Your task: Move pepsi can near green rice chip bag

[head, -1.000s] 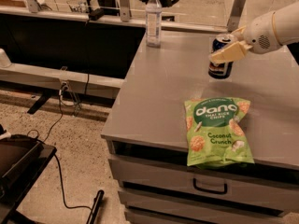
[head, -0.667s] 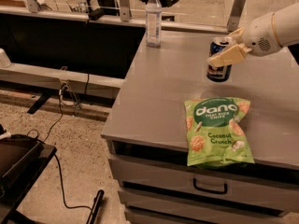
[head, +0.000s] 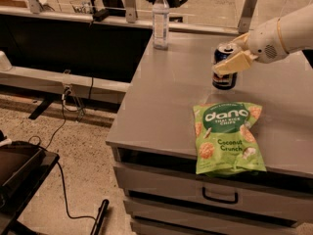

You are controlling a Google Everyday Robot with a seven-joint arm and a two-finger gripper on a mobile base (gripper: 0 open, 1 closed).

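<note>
The pepsi can (head: pixel 223 77), dark blue with a silver top, stands upright on the grey cabinet top (head: pixel 166 97), just behind the green rice chip bag (head: pixel 227 138). The bag lies flat near the front edge, with white "dang" lettering and "Coconut Crunch" text. My gripper (head: pixel 231 58) reaches in from the right on a white arm, and its cream fingers (head: pixel 234 63) are closed around the upper part of the can. The can's base appears to touch the surface, a short gap from the bag's top edge.
A clear plastic bottle (head: pixel 160 19) with a white cap stands at the back left of the cabinet top. Drawers with a handle (head: pixel 219 197) are below the front edge. Cables and a dark cart (head: pixel 19 173) lie on the floor to the left.
The can, held by my gripper, has moved slightly forward and down toward the bag. The bag and the bottle have not moved.
</note>
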